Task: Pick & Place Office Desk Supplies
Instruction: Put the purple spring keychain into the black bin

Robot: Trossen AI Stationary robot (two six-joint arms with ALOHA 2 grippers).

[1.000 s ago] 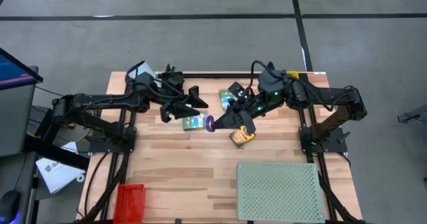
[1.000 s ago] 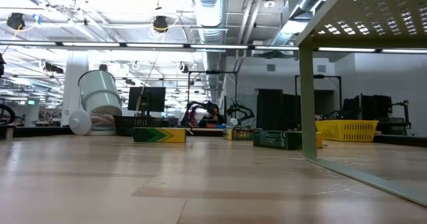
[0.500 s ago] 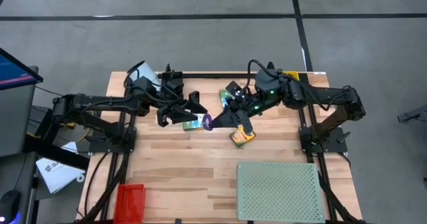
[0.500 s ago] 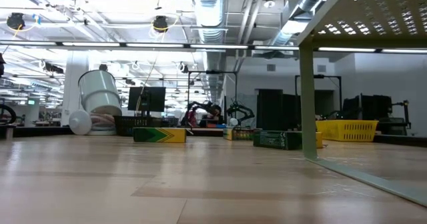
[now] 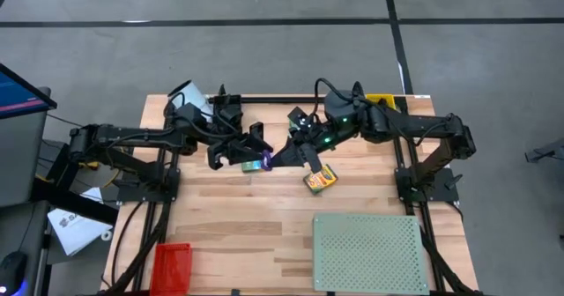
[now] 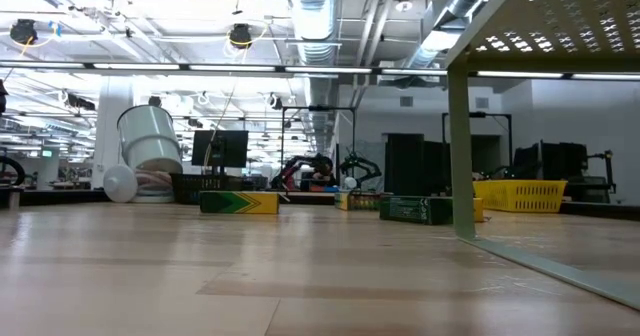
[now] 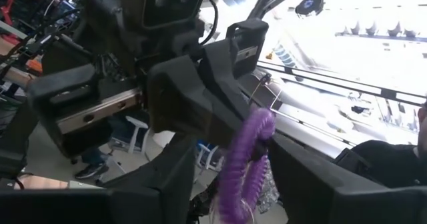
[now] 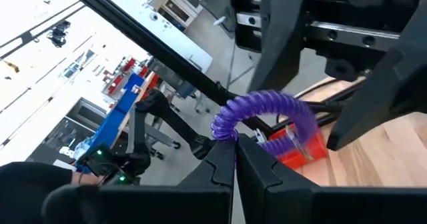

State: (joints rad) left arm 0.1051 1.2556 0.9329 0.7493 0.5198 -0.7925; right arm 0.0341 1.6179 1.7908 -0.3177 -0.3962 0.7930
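The right hand (image 8: 233, 159), clamped shut on the purple ring (image 8: 263, 114), has carried it between the left hand's (image 7: 227, 184) narrowing, still-open fingers: a handover looks under way.

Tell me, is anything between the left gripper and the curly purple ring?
Nothing visible is. The right gripper is shut on the curly purple ring, holding it up in the air. The left gripper has its open fingers on either side of the ring.
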